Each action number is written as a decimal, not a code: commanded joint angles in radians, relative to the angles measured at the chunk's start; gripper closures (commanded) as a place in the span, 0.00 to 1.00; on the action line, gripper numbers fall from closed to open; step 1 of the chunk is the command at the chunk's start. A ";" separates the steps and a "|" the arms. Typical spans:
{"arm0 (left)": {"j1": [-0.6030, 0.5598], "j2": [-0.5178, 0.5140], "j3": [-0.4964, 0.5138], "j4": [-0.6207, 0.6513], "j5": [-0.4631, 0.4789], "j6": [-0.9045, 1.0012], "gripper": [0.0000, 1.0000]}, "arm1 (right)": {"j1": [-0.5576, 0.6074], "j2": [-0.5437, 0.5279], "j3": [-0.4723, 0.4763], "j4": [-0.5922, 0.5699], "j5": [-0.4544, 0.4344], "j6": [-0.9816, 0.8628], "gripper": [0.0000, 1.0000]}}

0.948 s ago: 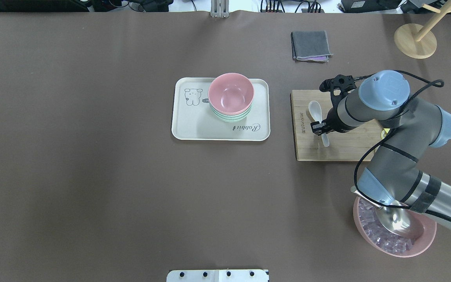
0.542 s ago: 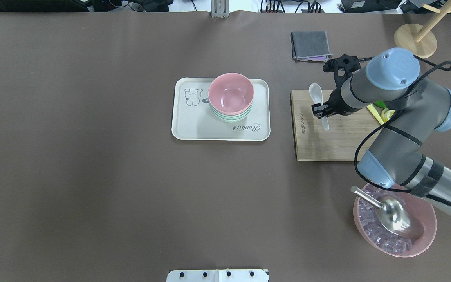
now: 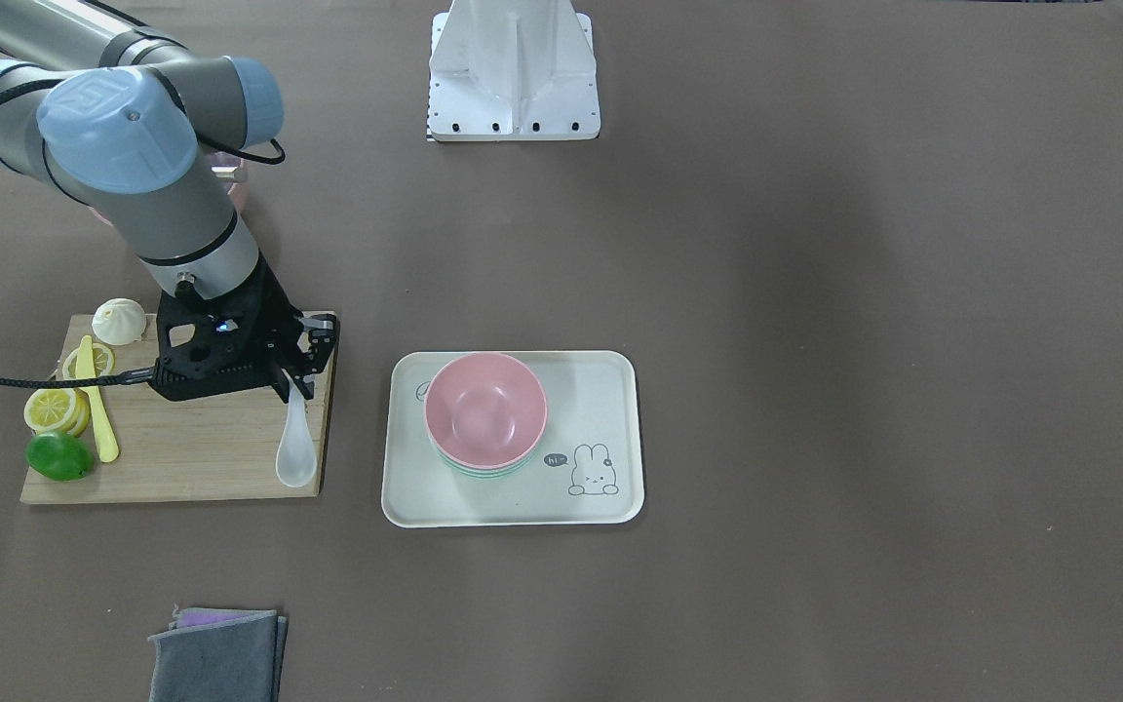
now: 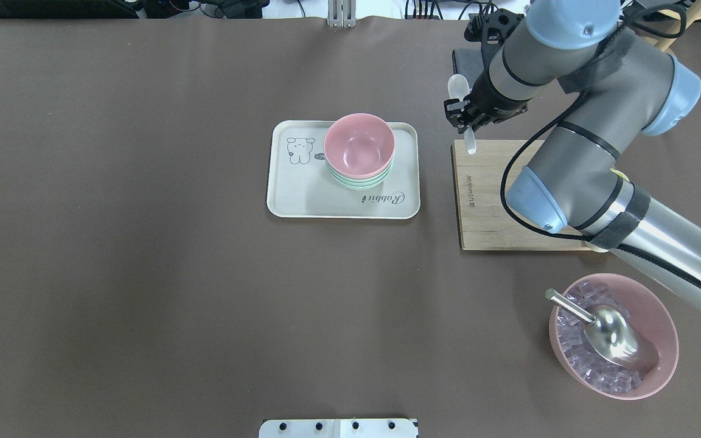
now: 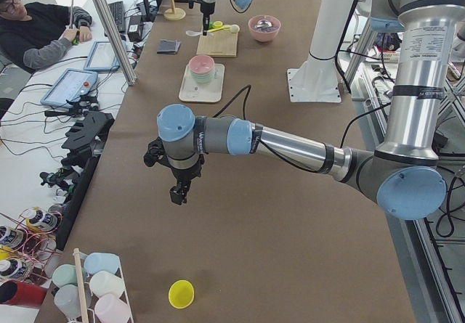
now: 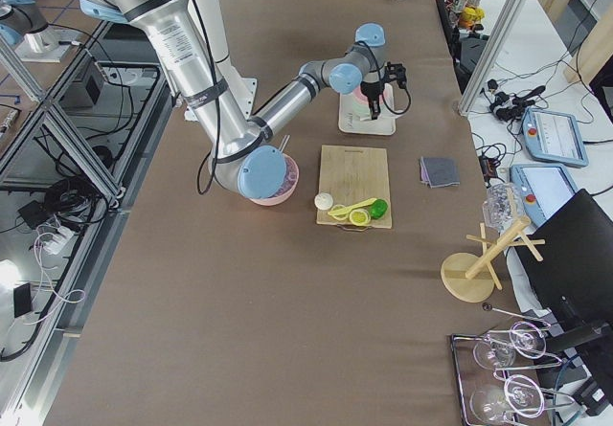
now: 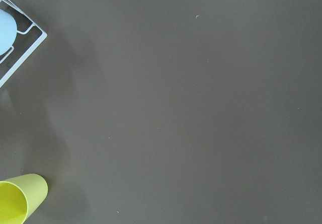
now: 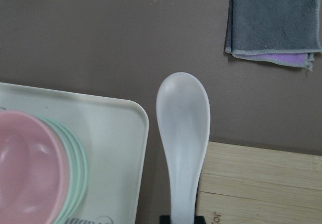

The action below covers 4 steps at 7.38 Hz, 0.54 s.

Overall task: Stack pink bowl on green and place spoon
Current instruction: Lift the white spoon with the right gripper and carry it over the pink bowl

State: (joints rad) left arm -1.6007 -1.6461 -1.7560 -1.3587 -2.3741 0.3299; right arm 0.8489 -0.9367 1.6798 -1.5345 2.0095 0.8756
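A pink bowl [image 4: 359, 146] sits stacked on green bowls [image 4: 359, 182] on a cream tray [image 4: 302, 194]; the stack also shows in the front view [image 3: 484, 409]. My right gripper [image 4: 466, 121] is shut on the handle of a white spoon [image 4: 458, 88] and holds it in the air over the far left corner of the wooden cutting board [image 4: 496, 207], right of the tray. In the right wrist view the spoon [image 8: 182, 123] hangs beside the tray's corner. My left gripper [image 5: 176, 192] shows only in the exterior left view, empty, and I cannot tell whether it is open or shut.
A folded grey cloth [image 3: 215, 653] lies beyond the board. Lemon slices, a lime [image 3: 59, 453] and a bun lie on the board's right part. A pink bowl of ice with a metal scoop [image 4: 612, 334] stands at the near right. A yellow cup [image 7: 17, 204] lies near my left arm.
My right gripper has lifted the spoon off the cutting board and carried it away from the robot and slightly left, over the board's far left corner.
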 commanded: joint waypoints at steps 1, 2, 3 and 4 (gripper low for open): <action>-0.002 -0.001 0.000 0.001 -0.001 -0.003 0.01 | -0.011 0.164 -0.063 -0.076 0.000 0.099 1.00; -0.002 -0.001 0.000 0.001 -0.001 -0.005 0.01 | -0.052 0.226 -0.127 -0.073 -0.011 0.149 1.00; -0.002 -0.001 -0.002 0.001 -0.001 -0.006 0.01 | -0.100 0.270 -0.167 -0.072 -0.052 0.204 1.00; -0.002 -0.001 -0.002 0.001 -0.002 -0.005 0.01 | -0.153 0.275 -0.169 -0.072 -0.098 0.238 1.00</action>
State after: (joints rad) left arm -1.6029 -1.6473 -1.7574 -1.3577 -2.3750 0.3249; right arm 0.7582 -0.6933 1.5372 -1.6057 1.9620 1.0588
